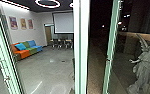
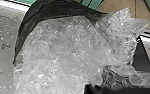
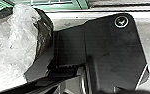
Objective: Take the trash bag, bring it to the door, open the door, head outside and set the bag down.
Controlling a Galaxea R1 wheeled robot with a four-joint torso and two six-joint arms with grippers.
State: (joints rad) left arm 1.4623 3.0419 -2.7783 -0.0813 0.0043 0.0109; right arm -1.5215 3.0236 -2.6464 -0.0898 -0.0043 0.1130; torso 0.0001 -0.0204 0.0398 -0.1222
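Clear crumpled plastic, rimmed by black film, makes up the trash bag (image 2: 58, 47), which looms large in the left wrist view. In the right wrist view the bag (image 3: 18, 40) appears too, beside the robot's dark plate. How either gripper meets the bag I cannot tell. Ahead in the head view, a pale green-white door frame post (image 1: 81, 47) stands upright, with a slanting green-edged frame (image 1: 111, 45) to its right and darkness between them. Another slanting frame (image 1: 3, 50) rises at the left.
Through the glass at left are a colourful sofa (image 1: 28, 50), tables with chairs (image 1: 62, 43), a white screen (image 1: 63, 23) and a grey floor (image 1: 51, 67). A grey winged statue (image 1: 146, 62) stands at the right, close to the glass.
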